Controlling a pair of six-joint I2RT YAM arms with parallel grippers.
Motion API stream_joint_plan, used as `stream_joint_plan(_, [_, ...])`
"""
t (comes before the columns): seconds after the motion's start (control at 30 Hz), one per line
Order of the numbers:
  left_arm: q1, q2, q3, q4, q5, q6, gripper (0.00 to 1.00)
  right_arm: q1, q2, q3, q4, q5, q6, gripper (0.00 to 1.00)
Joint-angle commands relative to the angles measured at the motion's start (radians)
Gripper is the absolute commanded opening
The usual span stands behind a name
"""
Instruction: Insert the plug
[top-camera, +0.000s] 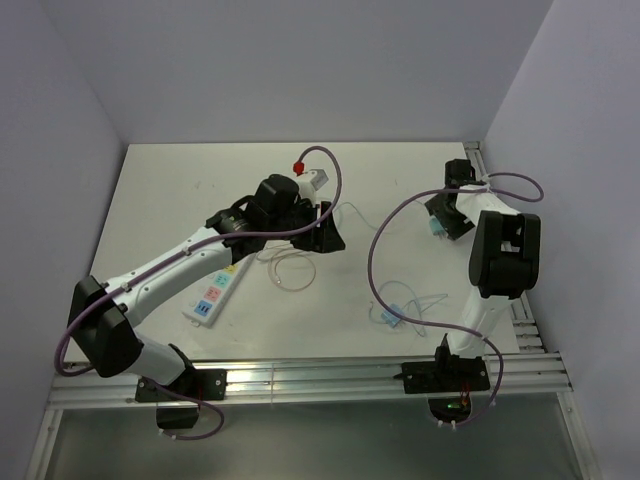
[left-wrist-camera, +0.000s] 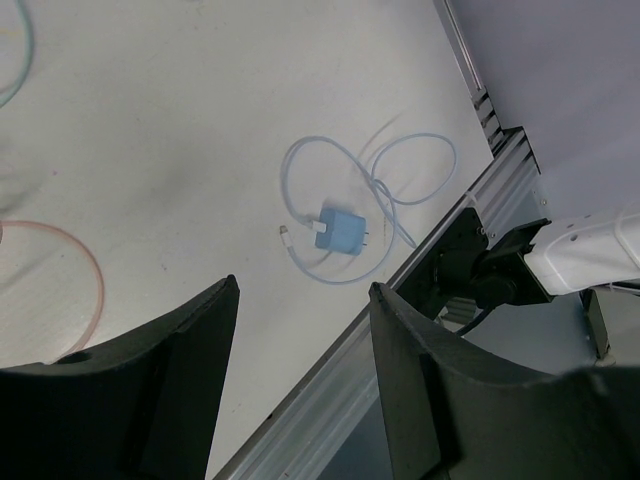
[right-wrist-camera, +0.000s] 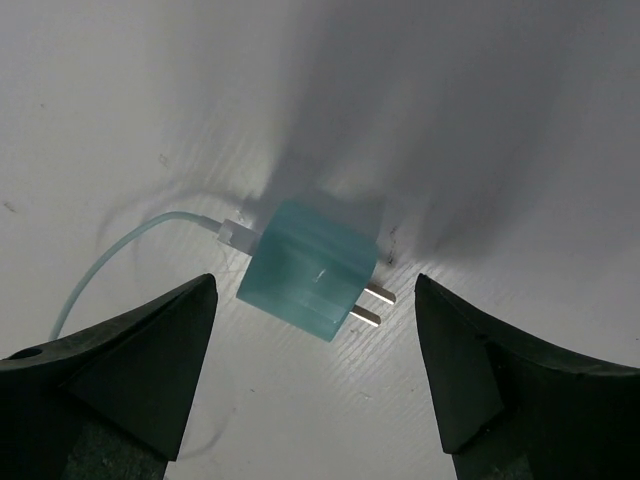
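A teal plug lies flat on the white table, its two metal prongs pointing right and a pale cable leaving its left end. My right gripper hangs just above it, open, a finger on each side and neither one touching. In the top view this plug sits at the far right under the right gripper. The white power strip with coloured sockets lies at the left, partly under my left arm. My left gripper hovers open and empty over the table's middle.
A light blue plug with a looped cable lies near the front rail; it also shows in the top view. A pink cable loop lies beside the left gripper. A white part with a red tip sits on the left gripper.
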Motion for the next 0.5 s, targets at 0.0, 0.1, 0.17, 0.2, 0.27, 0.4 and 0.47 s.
stream_joint_plan(0.0, [0.0,-0.051,0.0,0.006,-0.021,0.011,0.61,0.005,0.009,0.002,-0.014,0.049,0.016,0.86])
stream_joint_plan(0.1, [0.001,-0.062,0.005,-0.003,-0.032,0.011,0.61,0.005,0.026,-0.002,-0.004,0.047,0.01,0.83])
stream_joint_plan(0.17, [0.0,-0.063,0.01,-0.01,-0.038,0.009,0.61,0.005,0.035,0.002,0.005,0.04,0.002,0.73])
stream_joint_plan(0.2, [0.0,-0.065,0.01,-0.013,-0.039,0.009,0.61,0.005,0.037,0.004,0.006,0.034,-0.002,0.71])
stream_joint_plan(0.27, [0.001,-0.066,0.011,-0.019,-0.042,0.008,0.61,0.005,0.041,0.001,0.026,0.025,-0.011,0.59])
stream_joint_plan(0.4, [0.001,-0.079,0.011,-0.026,-0.056,0.005,0.61,0.005,0.043,-0.004,0.043,0.003,-0.043,0.53])
stream_joint_plan(0.47, [0.001,-0.083,0.013,-0.033,-0.064,0.003,0.62,0.005,0.031,-0.012,0.06,-0.012,-0.059,0.35])
